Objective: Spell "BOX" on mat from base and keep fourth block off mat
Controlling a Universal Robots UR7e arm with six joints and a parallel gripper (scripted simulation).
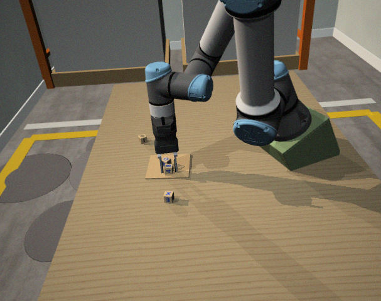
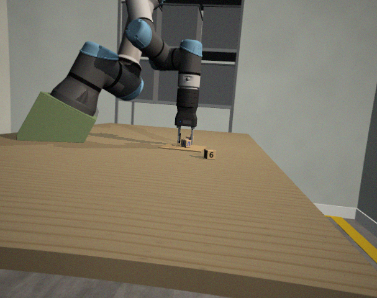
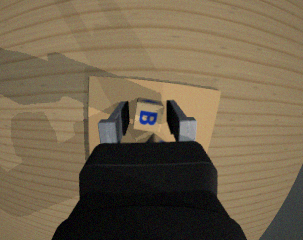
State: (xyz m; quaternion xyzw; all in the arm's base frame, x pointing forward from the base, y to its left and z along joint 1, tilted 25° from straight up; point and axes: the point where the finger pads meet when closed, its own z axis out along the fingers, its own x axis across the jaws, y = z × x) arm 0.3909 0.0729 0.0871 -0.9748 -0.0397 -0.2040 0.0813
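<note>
Gripper (image 3: 149,122) fingers are seen parted on either side of the B block (image 3: 149,118) at the centre of the wrist view, gaps visible on both sides, nothing held. In the top view, a second block (image 1: 166,160) appears just behind the B block between the fingers; its letter cannot be read with certainty. Both rest on the mat (image 1: 151,174), a thin tan sheet lying flat on the table (image 1: 216,242) at mid-frame. The X block (image 1: 168,196) is shown lower in the top view, off the mat and apart from it. A 4th block (image 1: 142,139) sits at the upper left of the mat, also off it. The blocks are judged to be light, rigid cubes with smooth faces, best taken across 2 opposite side faces near mid-height. No containers are present in any view.
</note>
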